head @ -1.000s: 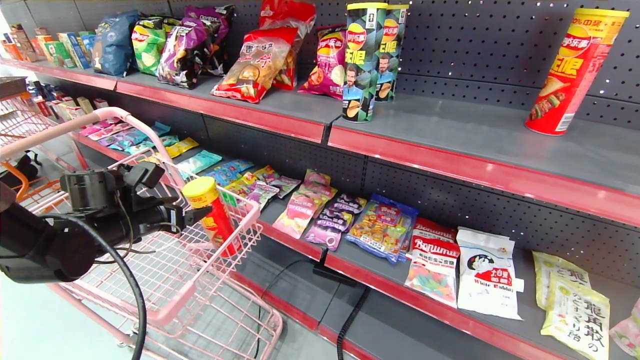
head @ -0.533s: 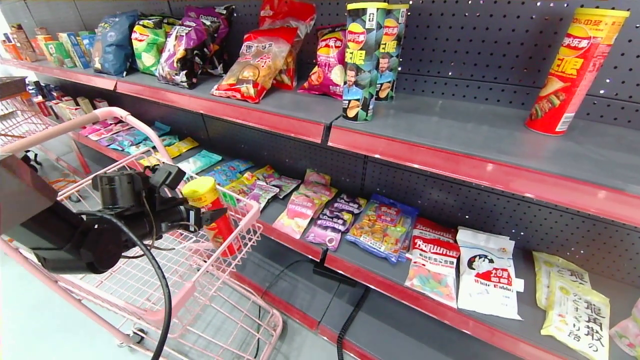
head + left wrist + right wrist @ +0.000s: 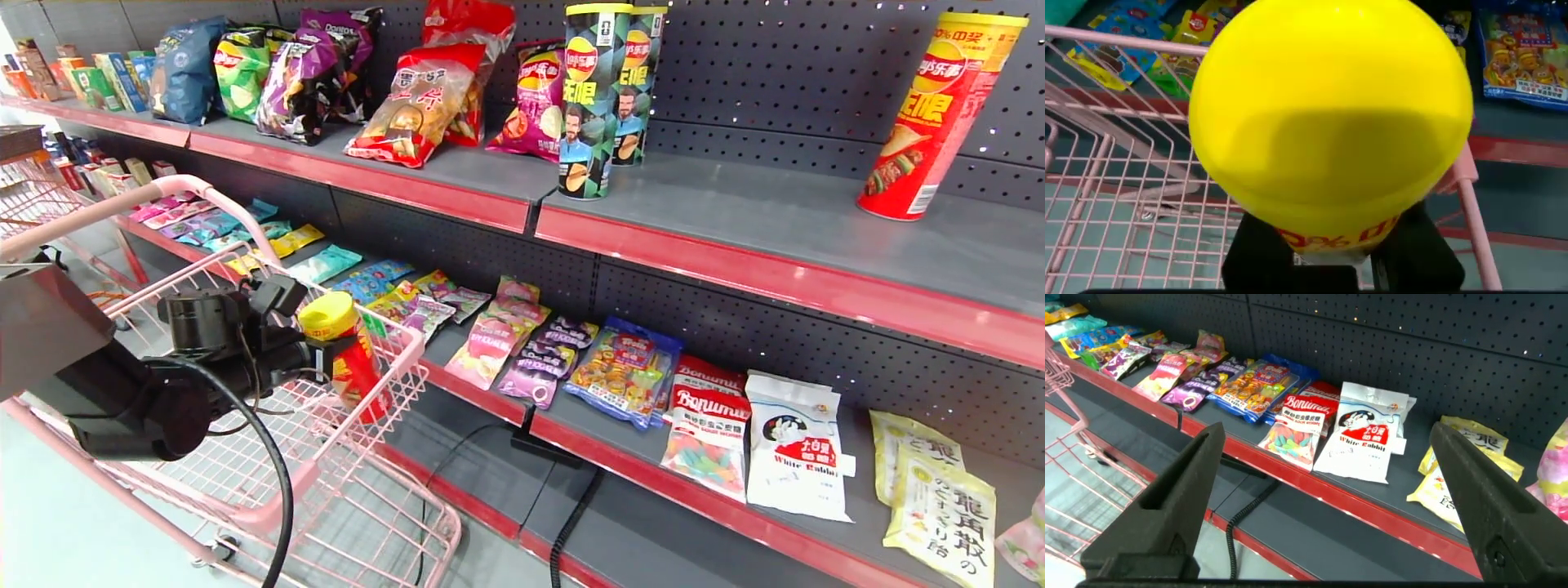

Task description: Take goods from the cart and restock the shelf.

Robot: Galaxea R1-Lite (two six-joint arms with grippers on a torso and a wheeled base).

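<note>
A red chips can with a yellow lid point(image 3: 328, 314) stands upright in the front corner of the pink cart point(image 3: 277, 510), at the lower left. My left gripper point(image 3: 339, 347) is shut on the can just under its lid. In the left wrist view the yellow lid point(image 3: 1331, 114) sits close up, with black fingers point(image 3: 1257, 253) on either side beneath it. My right gripper point(image 3: 1331, 506) hangs open in front of the lower shelf point(image 3: 1372, 506), nothing between its fingers. On the upper shelf point(image 3: 735, 220) a matching red can point(image 3: 939, 114) stands upright at the right.
Two dark chips cans point(image 3: 592, 98) stand mid-shelf, with chip bags point(image 3: 416, 98) to their left. Bare shelf lies between the dark cans and the red one. Candy bags point(image 3: 620, 367) cover the lower shelf. A black cable point(image 3: 571, 523) hangs below it.
My left arm moved forward and right to the can, and its fingers came around the can below the lid. The can stays in place in the cart.
</note>
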